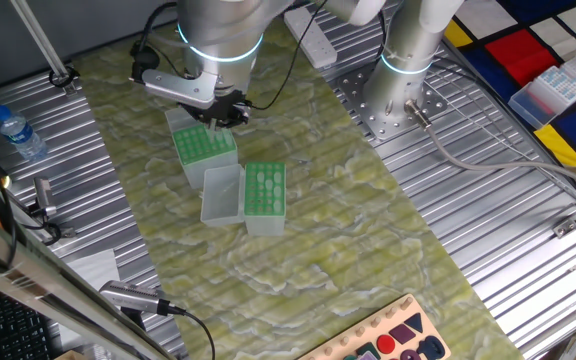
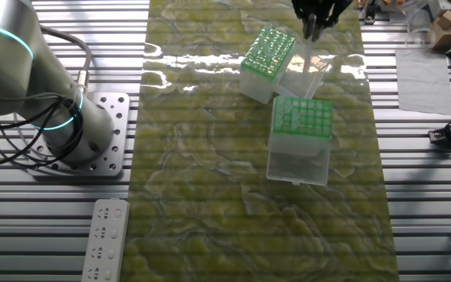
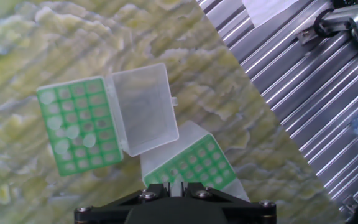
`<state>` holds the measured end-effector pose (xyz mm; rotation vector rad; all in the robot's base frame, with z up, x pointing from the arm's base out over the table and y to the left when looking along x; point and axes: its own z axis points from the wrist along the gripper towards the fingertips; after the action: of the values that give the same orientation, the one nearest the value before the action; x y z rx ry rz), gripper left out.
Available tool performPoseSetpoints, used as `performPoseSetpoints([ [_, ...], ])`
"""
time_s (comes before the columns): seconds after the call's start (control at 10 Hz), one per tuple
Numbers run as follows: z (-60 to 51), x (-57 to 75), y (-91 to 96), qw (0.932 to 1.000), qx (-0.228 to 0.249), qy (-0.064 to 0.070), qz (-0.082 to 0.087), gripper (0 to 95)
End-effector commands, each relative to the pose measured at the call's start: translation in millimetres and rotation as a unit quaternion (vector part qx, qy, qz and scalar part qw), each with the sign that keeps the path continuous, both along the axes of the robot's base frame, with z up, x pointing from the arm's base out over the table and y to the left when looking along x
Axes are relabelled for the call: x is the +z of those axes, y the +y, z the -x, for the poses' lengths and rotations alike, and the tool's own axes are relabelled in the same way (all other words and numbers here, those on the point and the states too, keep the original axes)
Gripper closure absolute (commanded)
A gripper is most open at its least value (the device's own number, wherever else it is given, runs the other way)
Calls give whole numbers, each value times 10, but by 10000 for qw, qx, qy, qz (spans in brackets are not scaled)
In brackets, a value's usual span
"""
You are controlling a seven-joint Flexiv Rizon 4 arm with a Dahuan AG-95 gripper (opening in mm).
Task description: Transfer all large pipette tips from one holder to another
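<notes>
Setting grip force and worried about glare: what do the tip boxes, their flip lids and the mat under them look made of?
The two boxes look like plastic, with green grid tops over milky bodies. The open lid seems thin, translucent, frosted plastic, since the mat shows faintly through it. The mat looks like glossy, marble-patterned yellow-green sheet, perhaps vinyl, with bright glare streaks. The pincer hovers over one box.

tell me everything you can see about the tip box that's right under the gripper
The tip box under the gripper is a translucent, plastic-looking case with a green perforated rack plate on top, its holes in a square grid. Its clear hinged lid is folded open. It sits on the yellow-green mat, beside a second open box; whether they touch is unclear. In the hand view some holes look pale, perhaps holding tips, though this is unclear. The gripper hovers at its far edge; it is not touching the box.
</notes>
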<state>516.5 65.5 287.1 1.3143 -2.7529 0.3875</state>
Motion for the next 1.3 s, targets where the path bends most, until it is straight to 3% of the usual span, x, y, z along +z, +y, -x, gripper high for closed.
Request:
performPoseSetpoints([
  [0.1,28,-9,-20,9999,-105,0,-102,950],
  [0.6,103,-51,-81,9991,-245,32,-358,950],
  [1.3,166,-52,-94,9984,-312,65,-458,950],
])
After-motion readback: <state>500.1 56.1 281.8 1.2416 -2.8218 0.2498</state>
